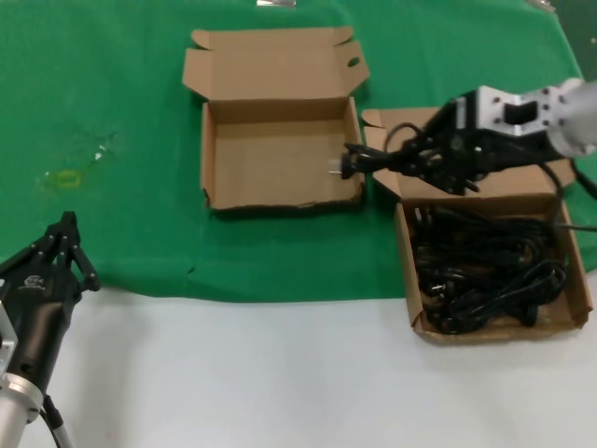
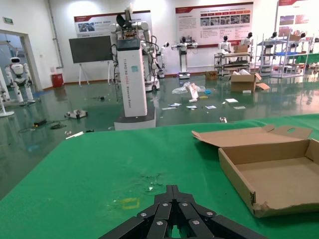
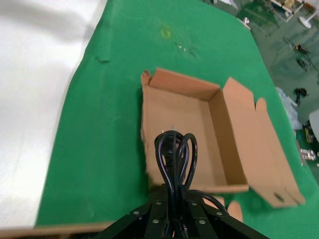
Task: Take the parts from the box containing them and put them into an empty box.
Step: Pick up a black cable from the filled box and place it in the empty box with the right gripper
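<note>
Green cloth (image 1: 121, 112): spread over the far part of the table, both boxes resting on it; bare white surface nearer the robot.
Empty box (image 1: 280, 154): centre, lid flaps folded back on the far side, nothing inside.
Full box (image 1: 569, 313): just right of the empty one, holding a tangle of black cords (image 1: 490, 271).
Right gripper (image 1: 424, 154): raised over the far-left corner of the full box, fingers clamped on one looped cord (image 3: 172, 157); plug (image 1: 347, 161) jutting left over the empty box's right wall.
Left gripper (image 1: 63, 245): parked near left, at the cloth's near edge, fingertips drawn together, holding nothing.
Step in hand: apparently carrying one cord across from the full box to the empty one.
Next move: likely further left until the loop hangs over the bare floor of the empty box, then lower and release; trailing end to clear the wall between the boxes.
</note>
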`<state>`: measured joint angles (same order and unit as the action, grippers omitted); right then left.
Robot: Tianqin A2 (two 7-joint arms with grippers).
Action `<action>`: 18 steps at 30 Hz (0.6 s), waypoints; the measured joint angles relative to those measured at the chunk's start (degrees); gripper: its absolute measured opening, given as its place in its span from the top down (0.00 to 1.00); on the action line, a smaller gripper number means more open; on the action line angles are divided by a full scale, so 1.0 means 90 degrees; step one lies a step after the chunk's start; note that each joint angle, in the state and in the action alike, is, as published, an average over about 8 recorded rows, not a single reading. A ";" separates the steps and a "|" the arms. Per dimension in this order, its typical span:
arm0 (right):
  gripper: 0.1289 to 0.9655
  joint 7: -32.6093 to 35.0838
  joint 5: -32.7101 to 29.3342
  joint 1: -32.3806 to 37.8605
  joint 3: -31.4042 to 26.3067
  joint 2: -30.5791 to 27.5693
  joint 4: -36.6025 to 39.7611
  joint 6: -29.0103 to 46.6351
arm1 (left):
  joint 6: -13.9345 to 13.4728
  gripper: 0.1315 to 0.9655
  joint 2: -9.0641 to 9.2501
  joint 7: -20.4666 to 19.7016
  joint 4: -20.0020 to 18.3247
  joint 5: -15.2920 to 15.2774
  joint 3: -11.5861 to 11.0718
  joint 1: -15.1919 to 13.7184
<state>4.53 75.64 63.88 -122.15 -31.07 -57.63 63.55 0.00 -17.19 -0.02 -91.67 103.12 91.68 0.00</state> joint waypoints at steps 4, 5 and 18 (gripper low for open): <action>0.93 0.0221 -0.0025 0.0190 -0.0081 0.0370 0.0456 -0.0156 | 0.0000 0.99 0.0000 0.0000 0.0000 0.0000 0.0000 0.0000; 0.93 0.0281 -0.0029 0.0235 -0.0099 0.0461 0.0576 -0.0196 | 0.0000 0.99 0.0000 0.0000 0.0000 0.0000 0.0000 0.0000; 0.93 0.1191 0.0035 0.0870 -0.0191 0.1665 0.2324 -0.0818 | 0.0000 0.99 0.0000 0.0000 0.0000 0.0000 0.0000 0.0000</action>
<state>15.25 75.95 71.71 -123.87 -16.08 -36.72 56.19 0.00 -17.19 -0.02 -91.67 103.12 91.68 0.00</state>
